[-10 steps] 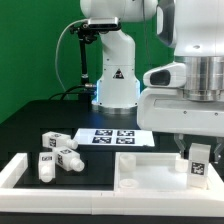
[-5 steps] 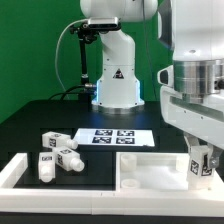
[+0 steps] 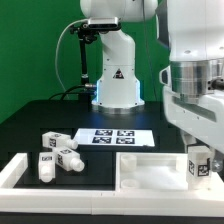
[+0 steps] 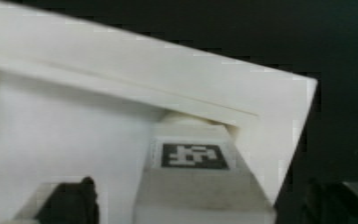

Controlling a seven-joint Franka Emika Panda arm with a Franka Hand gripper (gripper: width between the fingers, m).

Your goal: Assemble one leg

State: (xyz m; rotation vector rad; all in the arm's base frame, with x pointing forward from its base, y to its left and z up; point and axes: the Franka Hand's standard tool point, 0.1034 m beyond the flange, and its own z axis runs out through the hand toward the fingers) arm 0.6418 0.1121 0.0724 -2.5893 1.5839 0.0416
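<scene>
The gripper [image 3: 199, 165] had closed on the leg [image 3: 199, 166], standing it upright at the panel's [image 3: 140, 172] corner — next, I reckoned, it needed twisting home.

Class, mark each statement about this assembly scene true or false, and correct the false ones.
1. The gripper is over the panel's corner at the exterior view's right. True.
2. The leg under the gripper stands upright at that corner. True.
3. All the loose legs are stacked on the marker board. False: they lie on the table at the exterior view's left, off the board.
4. The tag on the leg by the gripper is hidden in the wrist view. False: it shows plainly.
5. The table is red. False: it is black.
</scene>
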